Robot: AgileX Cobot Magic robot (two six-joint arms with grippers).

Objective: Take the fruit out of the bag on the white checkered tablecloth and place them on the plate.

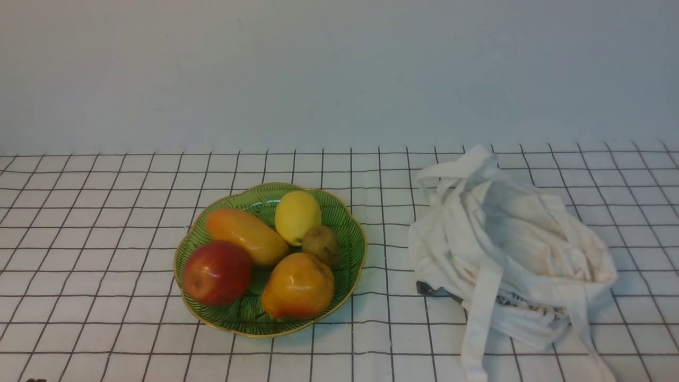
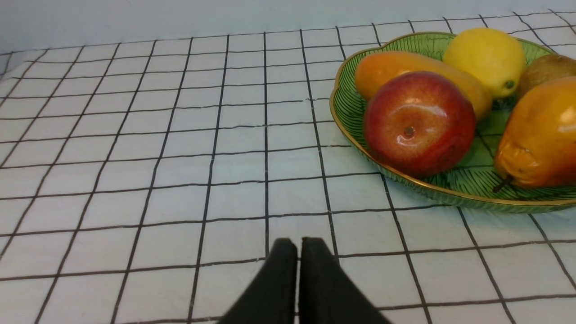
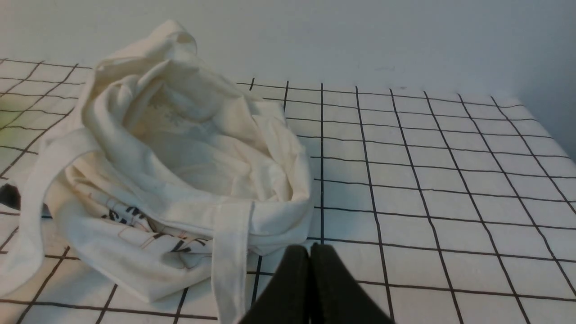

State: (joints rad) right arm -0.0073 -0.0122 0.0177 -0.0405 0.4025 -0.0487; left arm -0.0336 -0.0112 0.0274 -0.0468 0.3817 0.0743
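Left tool (image 2: 298, 245): clenched, empty, over the cloth (image 2: 180, 157).
Right tool (image 3: 309, 252): clenched, empty, beside the bag (image 3: 180, 171).
Apple (image 1: 216, 272): on the plate (image 1: 350, 254), touching the mango (image 1: 246, 236).

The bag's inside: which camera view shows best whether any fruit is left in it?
The right wrist view. It looks into the open mouth of the bag and shows only crumpled cloth, no fruit. The front view shows the bag slumped from the side, its inside mostly hidden. The left wrist view does not show it.
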